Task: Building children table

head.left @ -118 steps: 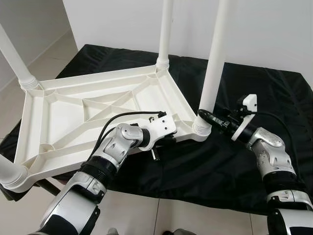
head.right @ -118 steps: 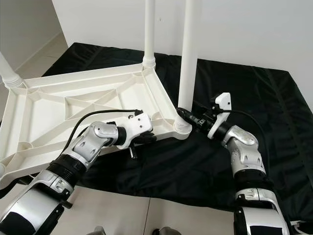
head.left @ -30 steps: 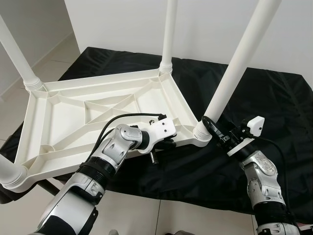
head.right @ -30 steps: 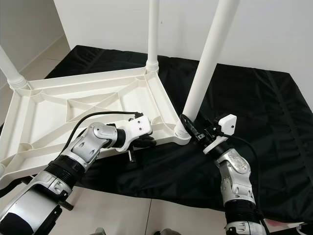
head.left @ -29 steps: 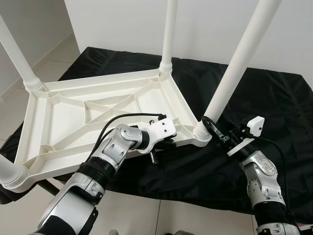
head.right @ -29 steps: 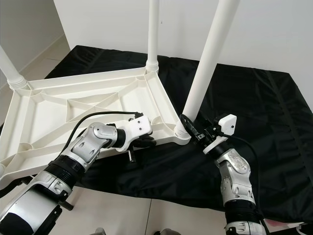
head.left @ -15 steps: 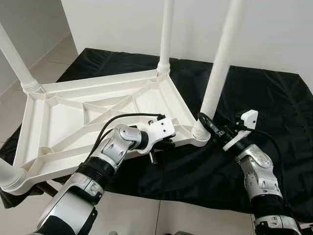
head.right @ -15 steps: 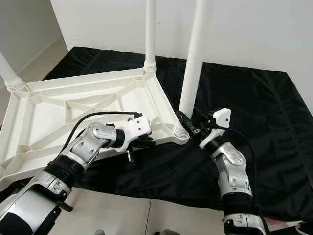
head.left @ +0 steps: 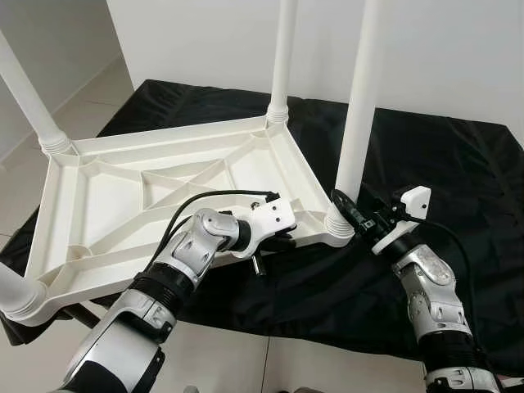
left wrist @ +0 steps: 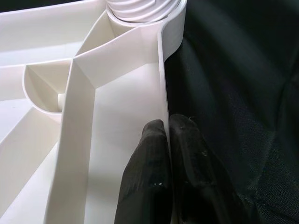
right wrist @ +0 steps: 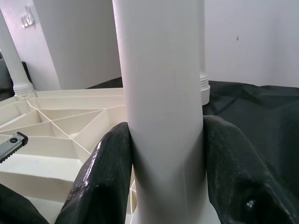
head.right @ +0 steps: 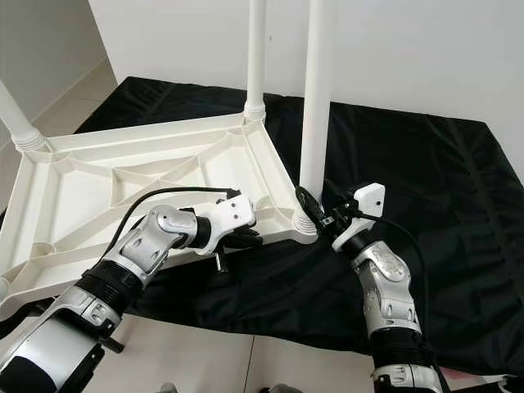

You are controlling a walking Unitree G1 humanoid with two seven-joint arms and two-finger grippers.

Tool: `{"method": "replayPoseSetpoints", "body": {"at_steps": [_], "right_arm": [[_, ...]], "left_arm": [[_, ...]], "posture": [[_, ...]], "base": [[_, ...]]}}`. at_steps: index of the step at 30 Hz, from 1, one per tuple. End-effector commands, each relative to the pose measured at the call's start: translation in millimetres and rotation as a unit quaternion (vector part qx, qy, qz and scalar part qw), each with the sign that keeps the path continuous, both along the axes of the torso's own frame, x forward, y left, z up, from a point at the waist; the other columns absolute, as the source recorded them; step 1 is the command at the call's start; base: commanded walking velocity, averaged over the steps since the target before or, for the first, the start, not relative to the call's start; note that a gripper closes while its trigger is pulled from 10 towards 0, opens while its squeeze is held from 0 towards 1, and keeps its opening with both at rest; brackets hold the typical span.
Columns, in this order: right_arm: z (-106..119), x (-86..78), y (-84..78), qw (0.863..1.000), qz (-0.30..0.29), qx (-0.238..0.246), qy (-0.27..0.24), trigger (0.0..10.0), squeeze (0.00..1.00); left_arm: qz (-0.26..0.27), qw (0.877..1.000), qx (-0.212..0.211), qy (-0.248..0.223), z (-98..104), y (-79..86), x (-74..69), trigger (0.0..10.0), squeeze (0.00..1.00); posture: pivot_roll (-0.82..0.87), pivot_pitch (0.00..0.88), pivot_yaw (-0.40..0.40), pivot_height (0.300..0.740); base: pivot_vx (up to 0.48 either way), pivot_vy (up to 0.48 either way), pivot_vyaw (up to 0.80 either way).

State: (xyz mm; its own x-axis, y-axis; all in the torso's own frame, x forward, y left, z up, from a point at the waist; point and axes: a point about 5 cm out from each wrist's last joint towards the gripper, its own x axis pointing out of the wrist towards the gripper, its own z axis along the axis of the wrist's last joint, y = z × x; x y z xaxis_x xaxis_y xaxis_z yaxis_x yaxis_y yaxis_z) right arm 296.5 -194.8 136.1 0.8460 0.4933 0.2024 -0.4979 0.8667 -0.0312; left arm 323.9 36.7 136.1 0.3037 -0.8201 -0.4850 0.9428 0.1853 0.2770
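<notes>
You have the white plastic table top (head.left: 164, 192) lying upside down on the black cloth (head.left: 426, 155), legs pointing up. Your left gripper (left wrist: 167, 128) pinches the thin near rim of the top, fingers nearly together on either side of it. Your right gripper (right wrist: 166, 154) clamps the near-right table leg (head.left: 359, 106) just above its socket; the leg stands upright.

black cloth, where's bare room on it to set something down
The black cloth lies bare to the right of the gripped leg, out to its far and right edges, and on the near strip below the right gripper. It is crowded on the left: the upturned white tabletop covers it, the left gripper pinching its near rim.
</notes>
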Motion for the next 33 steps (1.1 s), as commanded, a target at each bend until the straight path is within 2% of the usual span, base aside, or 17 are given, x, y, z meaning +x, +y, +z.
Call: {"method": "replayPoseSetpoints", "body": {"at_steps": [1, 9, 12, 24, 33], "right_arm": [[-39.6, -11.9, 0.2, 0.996, -0.002, 0.012, 0.09, 10.0, 0.0], [-48.9, -20.1, -6.0, 0.992, -0.014, 0.072, 0.102, 10.0, 0.0], [-50.6, -21.2, -5.5, 0.991, -0.015, 0.076, 0.105, 10.0, 0.0], [-57.2, -26.8, 0.7, 0.995, 0.003, 0.025, 0.099, 10.0, 0.0], [-55.8, -27.5, 2.7, 0.995, 0.004, 0.023, 0.093, 10.0, 0.0]], "left_arm": [[0.0, 1.0, 0.019, -0.004, -3.5, 0.6, -0.9, 10.0, 0.0], [-0.004, 1.0, 0.021, -0.004, -3.2, 0.3, -1.1, 10.0, 0.0], [-0.005, 1.0, 0.022, -0.004, -3.2, 0.3, -1.1, 10.0, 0.0], [-0.006, 1.0, 0.022, -0.004, -2.9, -0.3, -1.3, 10.0, 0.0], [-0.006, 1.0, 0.023, -0.005, -2.8, -0.3, -1.3, 10.0, 0.0]], "posture": [[-0.08, 0.047, 0.014, 0.74], [-0.08, 0.042, 0.021, 0.74], [-0.08, 0.041, 0.021, 0.74], [-0.08, 0.035, 0.019, 0.74], [-0.08, 0.034, 0.019, 0.74]], "base": [[0.0, 0.0, 0.0], [0.0, 0.0, 0.0], [0.0, 0.0, 0.0], [0.0, 0.0, 0.0], [0.0, 0.0, 0.0]]}}
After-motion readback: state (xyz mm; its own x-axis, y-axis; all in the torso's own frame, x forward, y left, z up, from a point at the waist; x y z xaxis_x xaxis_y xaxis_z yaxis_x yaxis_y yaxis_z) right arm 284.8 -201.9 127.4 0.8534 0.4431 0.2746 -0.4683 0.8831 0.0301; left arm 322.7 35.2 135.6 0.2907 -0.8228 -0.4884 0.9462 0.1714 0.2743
